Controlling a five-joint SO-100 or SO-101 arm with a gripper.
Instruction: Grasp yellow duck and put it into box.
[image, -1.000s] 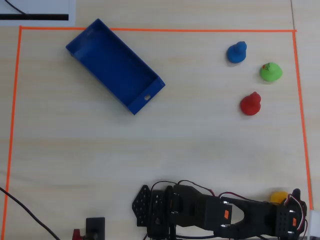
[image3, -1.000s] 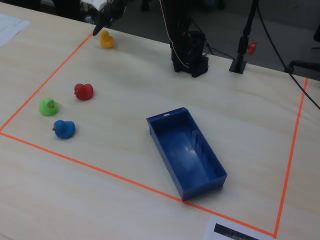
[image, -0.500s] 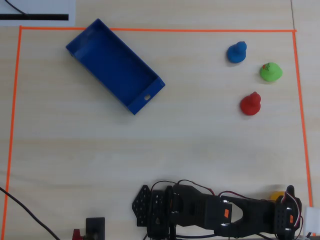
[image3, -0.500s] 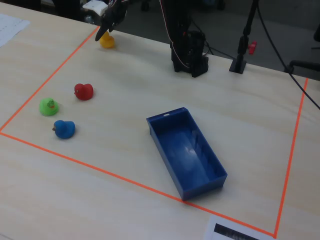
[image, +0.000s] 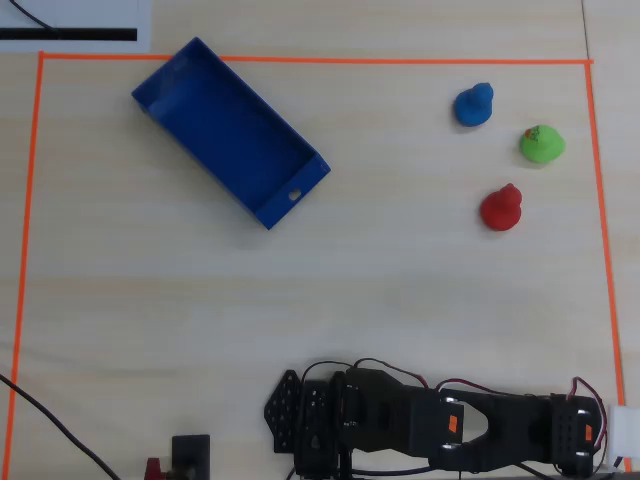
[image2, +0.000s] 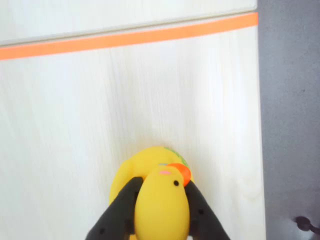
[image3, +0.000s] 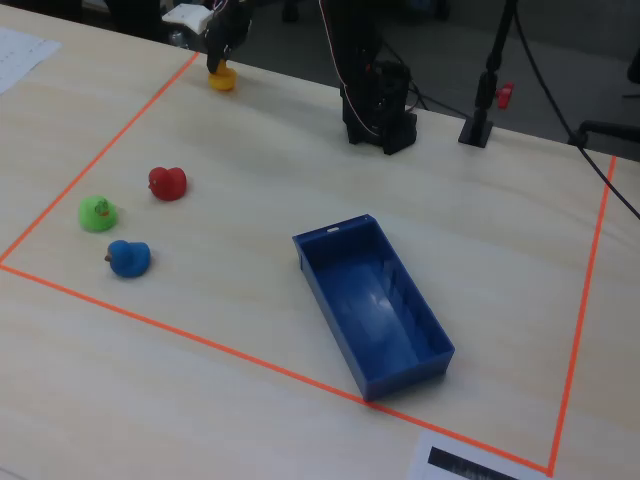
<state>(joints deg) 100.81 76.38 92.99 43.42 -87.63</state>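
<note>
two dark fingers of the hand pinch the yellow duck by its head in the wrist view, one on each side, with the orange beak poking out to the right — a grip on the narrow part, probably because the round body below is too wide to take. the duck sits at the far corner of the taped area in the fixed view, close to the orange tape and right under the arm's tip; whether its base is touching the surface or just lifted i cannot tell.

the box lies well apart from it, open side up and empty, set at a slant inside the tape with its holed short wall toward the arm's base — so the carry looks long, across most of the marked area. three other ducks, the red duck, green duck and blue duck, cluster off to one side, away from the straight path to the box, so they should not be in the way.
</note>
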